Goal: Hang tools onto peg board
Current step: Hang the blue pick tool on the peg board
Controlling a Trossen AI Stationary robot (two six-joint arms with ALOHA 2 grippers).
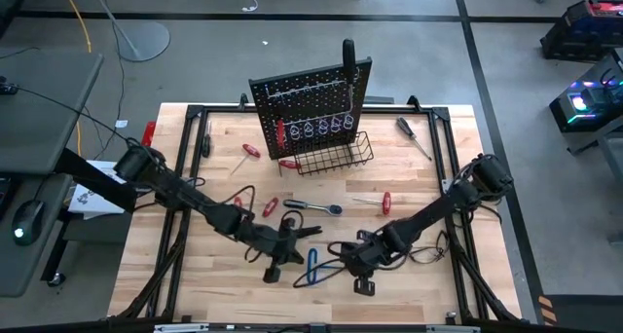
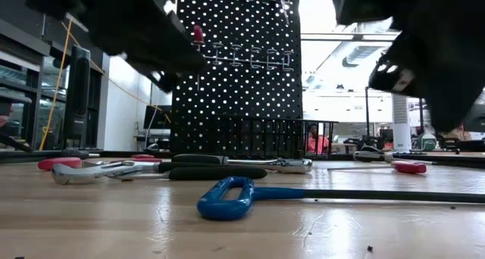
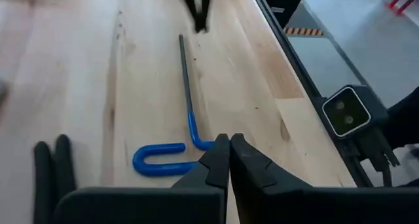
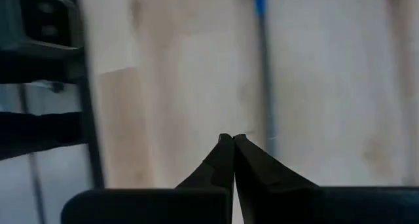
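Counter stock: peg board upright at far centre; blue hex key flat near the front edge, between my grippers. My left gripper closed, empty, just beside its handle. My right gripper closed, empty, above its shaft.

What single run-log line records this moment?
left claw: shut, empty | right claw: shut, empty | blue hex key: flat on table, between claws | peg board: upright
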